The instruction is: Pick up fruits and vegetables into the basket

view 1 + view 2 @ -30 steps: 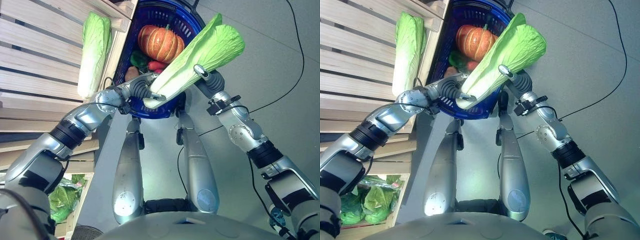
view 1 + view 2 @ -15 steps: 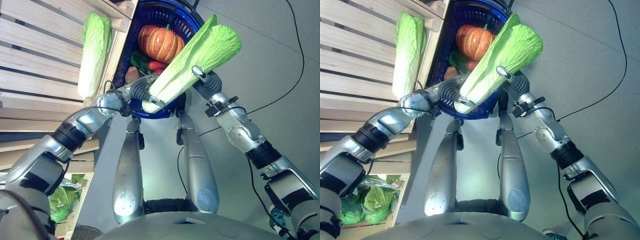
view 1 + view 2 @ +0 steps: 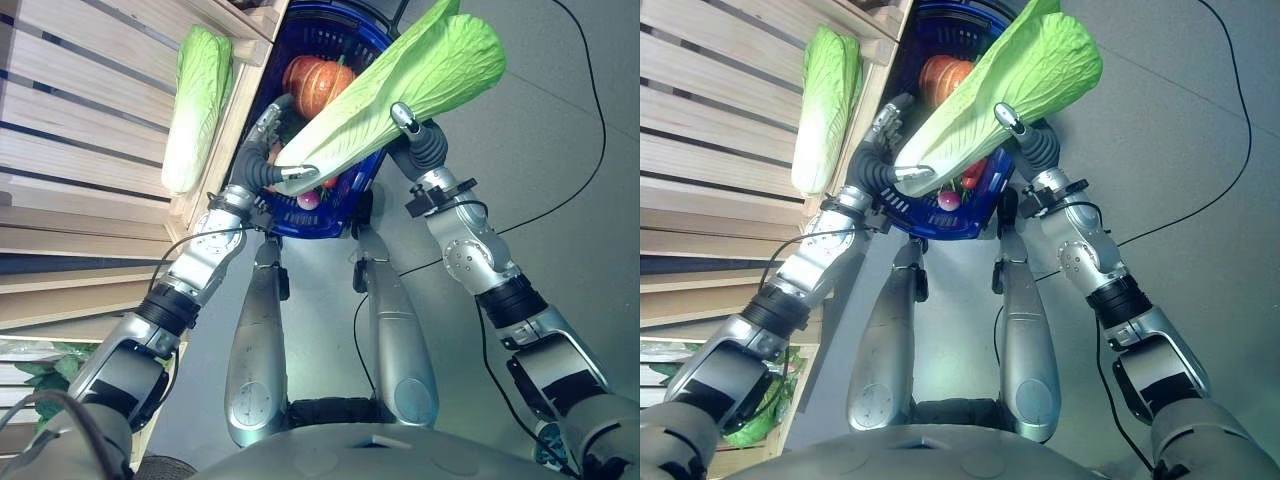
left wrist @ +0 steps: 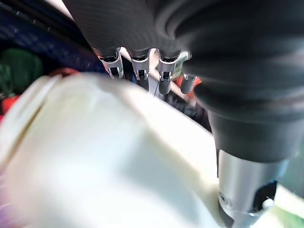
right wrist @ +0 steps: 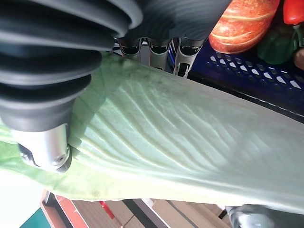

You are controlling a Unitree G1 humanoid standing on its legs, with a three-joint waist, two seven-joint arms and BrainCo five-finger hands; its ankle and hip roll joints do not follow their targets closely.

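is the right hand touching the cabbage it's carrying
Touching: the right wrist view shows the right hand with its fingers and thumb pressed around the napa cabbage.

Grey floor, wood shelving

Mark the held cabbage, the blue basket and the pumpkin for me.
held cabbage (image 3: 420, 75), left eye view, middle of its green leaves.
blue basket (image 3: 312, 226), left eye view, near rim.
pumpkin (image 5: 242, 23), right wrist view, its ribbed orange side.

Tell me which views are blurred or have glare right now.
Left wrist view: the napa cabbage stem end is a washed-out, unfocused blur. Right wrist view: its leaf veins are crisp, the pumpkin slightly soft. Eye views: in focus, bright highlights on the cabbage leaves.
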